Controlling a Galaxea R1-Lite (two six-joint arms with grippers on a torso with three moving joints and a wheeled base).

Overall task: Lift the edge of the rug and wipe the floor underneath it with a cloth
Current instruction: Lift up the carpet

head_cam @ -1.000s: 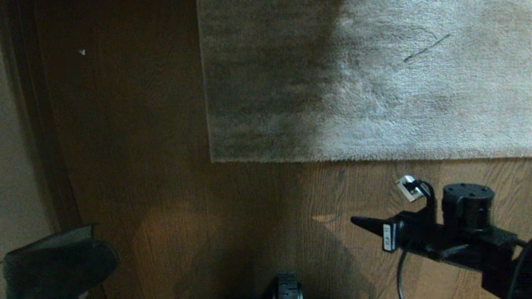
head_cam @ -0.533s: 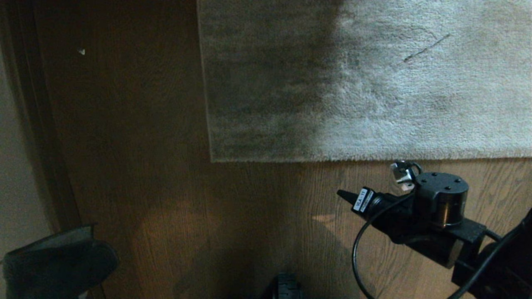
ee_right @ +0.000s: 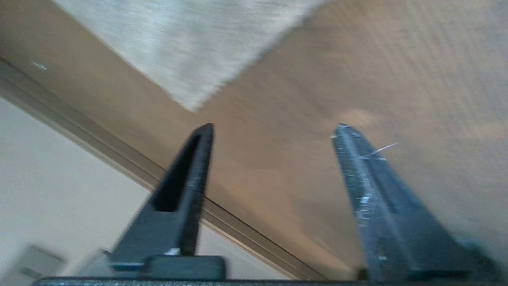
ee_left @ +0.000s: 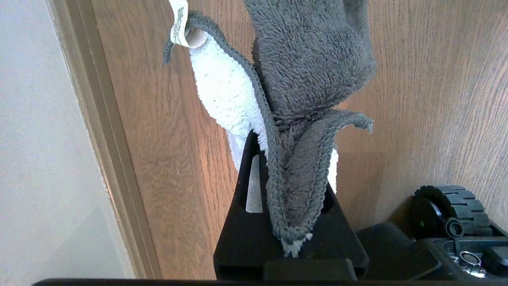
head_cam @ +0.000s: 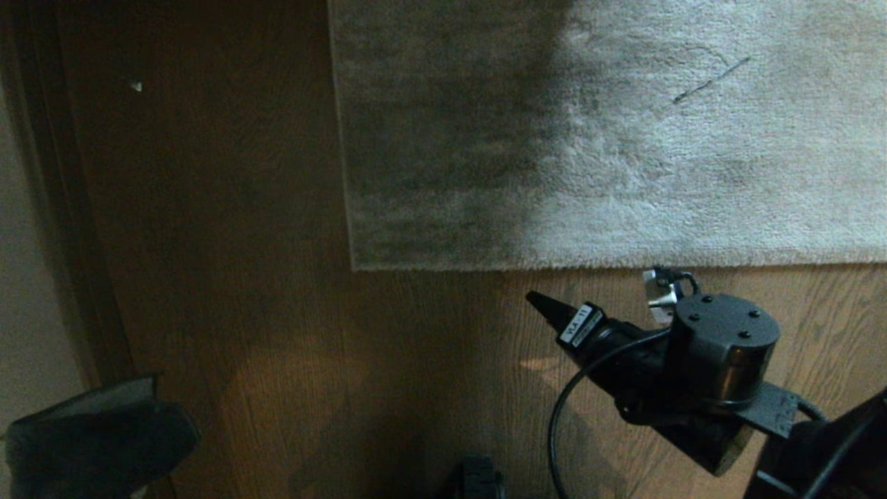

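Observation:
The grey-beige rug [head_cam: 624, 138] lies flat on the brown wood floor [head_cam: 242, 291]. Its near rug edge [head_cam: 624, 265] runs straight across the head view, ending in a corner at the left. My right gripper [head_cam: 547, 308] hovers over bare floor just in front of that edge, pointing left. In the right wrist view the right gripper [ee_right: 274, 127] is open and empty, with the rug corner [ee_right: 190, 51] ahead of it. My left gripper [ee_left: 293, 167] is held high at the left, shut on the cloth [ee_left: 309, 71], a grey and white rag hanging from its jaws.
A wall and brown baseboard [head_cam: 41, 242] run along the left side. The robot's base wheel [head_cam: 478, 482] shows at the bottom, the same wheel [ee_left: 448, 206] near the left gripper. A small white speck [head_cam: 136, 86] lies on the floor far left.
My right arm has swung left and closer to the rug edge, its wrist has rolled, and its jaws have gone from shut to open. The left arm and the rug have not moved.

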